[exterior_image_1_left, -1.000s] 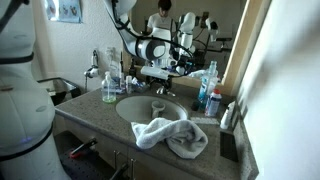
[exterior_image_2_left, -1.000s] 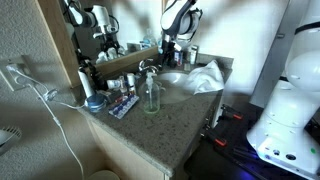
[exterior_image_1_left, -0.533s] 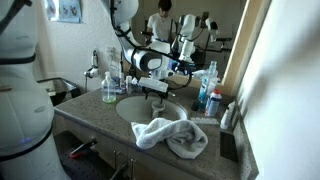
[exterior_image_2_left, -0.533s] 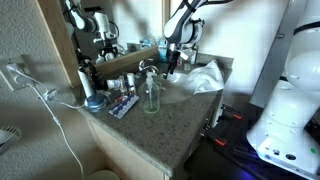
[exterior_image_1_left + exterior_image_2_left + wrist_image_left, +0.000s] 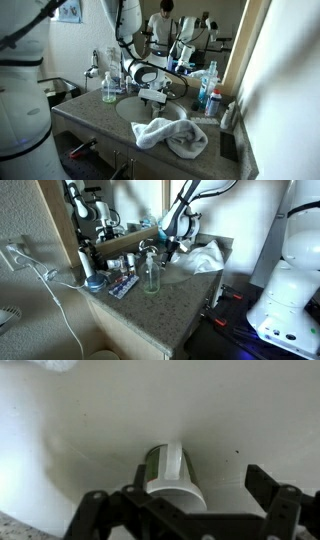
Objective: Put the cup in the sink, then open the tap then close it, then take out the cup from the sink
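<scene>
A white cup with a green band lies on its side in the white sink basin. My gripper is open, and its dark fingers stand on either side of the cup, just above it, without touching it. In both exterior views the gripper is low over the sink, and the arm hides at least part of the cup. I cannot make out the tap behind the arm.
A crumpled grey-white towel lies on the counter at the sink's front edge. A green soap bottle stands beside the basin. Blue bottles and toiletries crowd the counter by the mirror.
The arm has come down from above the counter into the sink basin, towards the cup. The gripper has stayed open. The cup has not moved.
</scene>
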